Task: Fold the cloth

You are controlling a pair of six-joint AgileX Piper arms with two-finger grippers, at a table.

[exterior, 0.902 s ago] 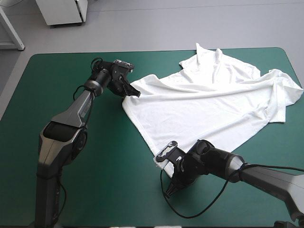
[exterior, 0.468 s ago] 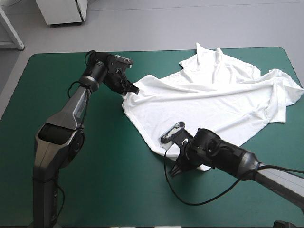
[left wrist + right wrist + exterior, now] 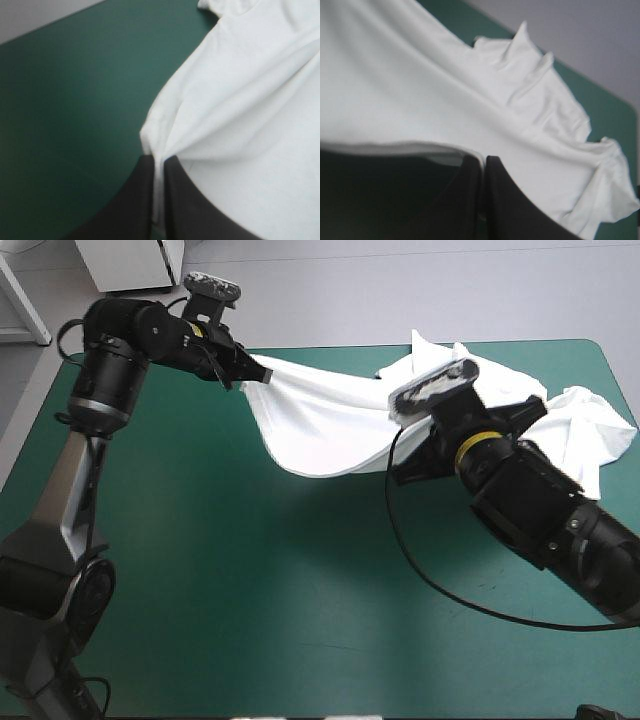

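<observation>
From my remote station: the T-shirt [image 3: 340, 430] is half in the air over the far right part of the table [image 3: 250, 590], its near hem strung between both grippers and sagging in a shallow curve between them. The rest lies rumpled on the teal-green cover toward the far right corner, with folds reaching the right edge and two peaks of cloth poking up just short of the far edge. The left gripper [image 3: 258, 373] pinches one hem corner above the far edge, left of the middle; in my left wrist view its black fingers [image 3: 135, 200] are pressed all but together on a thin pleat of the white fabric [image 3: 250, 100]. The right gripper [image 3: 400, 470] clamps the other end of the hem, raised right of centre; in the right wrist view its tips [image 3: 482, 159] are nipped onto the edge of the cloth [image 3: 445, 100], which stretches away toward the heap. Bare cover runs across the whole near half and down the left side, and shows beneath the hanging hem.
</observation>
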